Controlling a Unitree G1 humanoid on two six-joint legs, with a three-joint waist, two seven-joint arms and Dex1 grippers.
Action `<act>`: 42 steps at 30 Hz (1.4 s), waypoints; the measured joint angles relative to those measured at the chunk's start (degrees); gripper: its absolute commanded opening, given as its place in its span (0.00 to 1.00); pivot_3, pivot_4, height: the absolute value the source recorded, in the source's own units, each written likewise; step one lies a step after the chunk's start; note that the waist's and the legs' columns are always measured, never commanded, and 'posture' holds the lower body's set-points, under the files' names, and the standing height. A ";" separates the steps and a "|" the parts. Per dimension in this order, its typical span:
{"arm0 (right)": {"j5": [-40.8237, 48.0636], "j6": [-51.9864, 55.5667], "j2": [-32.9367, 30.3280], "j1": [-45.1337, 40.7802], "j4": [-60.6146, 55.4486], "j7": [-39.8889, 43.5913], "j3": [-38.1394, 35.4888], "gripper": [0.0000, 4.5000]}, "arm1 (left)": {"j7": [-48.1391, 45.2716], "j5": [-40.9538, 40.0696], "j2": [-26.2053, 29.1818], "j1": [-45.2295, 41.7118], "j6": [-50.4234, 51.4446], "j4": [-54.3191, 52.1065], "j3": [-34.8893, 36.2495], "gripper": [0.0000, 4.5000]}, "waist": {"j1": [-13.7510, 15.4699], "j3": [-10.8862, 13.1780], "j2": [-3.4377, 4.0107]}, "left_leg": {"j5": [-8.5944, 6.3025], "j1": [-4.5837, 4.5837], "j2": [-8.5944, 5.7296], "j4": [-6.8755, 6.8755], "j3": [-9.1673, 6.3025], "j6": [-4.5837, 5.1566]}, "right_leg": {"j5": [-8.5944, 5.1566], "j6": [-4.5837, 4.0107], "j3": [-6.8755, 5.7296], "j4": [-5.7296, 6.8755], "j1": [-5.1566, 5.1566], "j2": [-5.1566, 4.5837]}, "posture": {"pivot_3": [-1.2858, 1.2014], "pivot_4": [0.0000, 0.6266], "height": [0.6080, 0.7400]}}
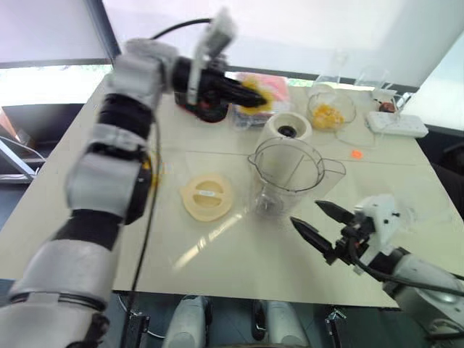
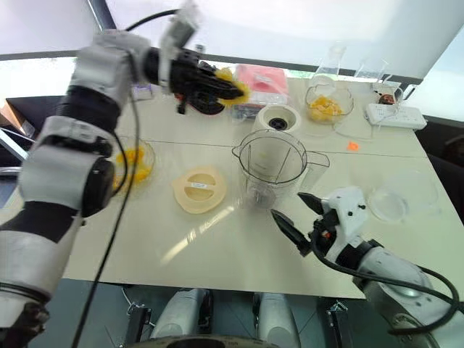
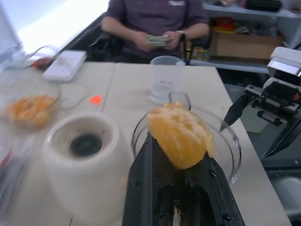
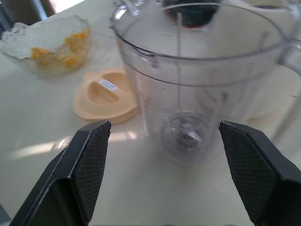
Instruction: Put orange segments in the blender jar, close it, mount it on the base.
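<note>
One cream table point(image 1: 239, 268) | person seated point(image 3: 155, 21) | shelves behind

Left-hand bowl point(image 2: 134, 165) of orange segments point(image 2: 138, 161), half hidden behind the left arm.

orange segment point(image 3: 179, 135): glossy yellow-orange, pale veins
blender jar point(image 1: 284, 176): clear, moulded ribs
base point(image 1: 288, 127): cream-white, dark round socket on top
lid point(image 1: 207, 196): flat, pale cream, small white label
left gripper point(image 3: 181, 188): black fingers
right gripper point(image 1: 317, 222): black, pads cross-hatched
counter point(image 1: 217, 250): pale cream
scrap point(image 1: 356, 154): bright orange
power strip point(image 1: 396, 124): white
bowl point(image 4: 44, 45): clear, wavy rim, orange pieces inside
</note>
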 measured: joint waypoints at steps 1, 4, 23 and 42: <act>0.08 -0.01 -0.01 1.07 -0.22 -0.28 -0.57 0.86 | 0.58 0.92 -1.61 0.03 -1.78 1.56 -0.60 0.00 | -0.22 0.01 0.02 | 0.00 0.00 0.00 0.00 -0.01 0.00 | 0.00 0.01 -0.01 0.04 0.00 0.04 | 0.52 0.24 1.00; 0.63 -0.23 0.11 5.74 -2.34 -1.46 -2.68 0.86 | 1.86 4.59 -5.54 1.63 -7.52 6.04 -2.71 0.00 | -0.73 0.03 0.08 | 0.00 0.00 0.10 0.00 -0.13 0.00 | 0.00 0.00 -0.02 0.16 -0.06 0.13 | 0.52 0.24 1.00; -0.51 -4.27 0.07 6.83 -2.42 -4.38 -2.21 0.86 | 5.94 10.03 -8.70 2.71 -13.56 10.52 -1.70 0.99 | -0.49 0.04 0.14 | 0.00 -0.10 0.05 0.07 -0.19 0.01 | -0.01 -0.03 0.03 0.05 -0.06 0.01 | 0.52 0.24 1.00; -26.75 -23.51 11.60 5.12 20.50 -14.46 -7.47 0.86 | 21.49 -18.94 4.78 43.38 30.91 -61.26 11.01 0.99 | -0.76 -0.14 0.79 | 0.16 0.59 0.19 -0.03 -0.05 -0.29 | -0.22 -0.08 0.52 0.82 0.12 -0.01 | 0.52 0.24 1.00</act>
